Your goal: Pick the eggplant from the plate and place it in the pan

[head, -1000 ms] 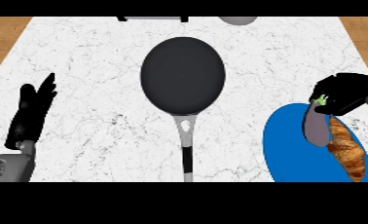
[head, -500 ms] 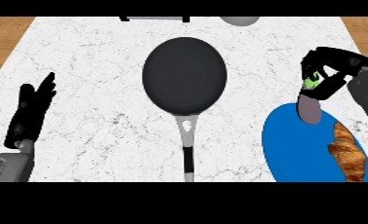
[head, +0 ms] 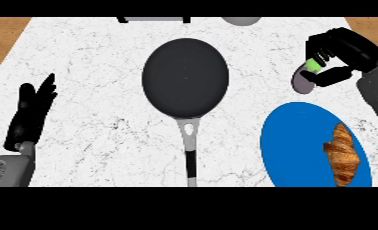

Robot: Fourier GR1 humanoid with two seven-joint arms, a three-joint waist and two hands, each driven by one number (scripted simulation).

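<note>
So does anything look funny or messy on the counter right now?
Nothing is spilled or broken. The pan sits flat with nothing in it. The croissant lies on the blue plate. The eggplant is off the plate, held up in the right hand. The left hand rests open at the left edge.

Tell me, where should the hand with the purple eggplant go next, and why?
Probably sideways to the left. The black right hand is curled round the purple, green-stemmed eggplant, held up off the blue round plate. The dark round frying pan lies to its left with nothing in it, so carrying it over there seems the next step.
</note>
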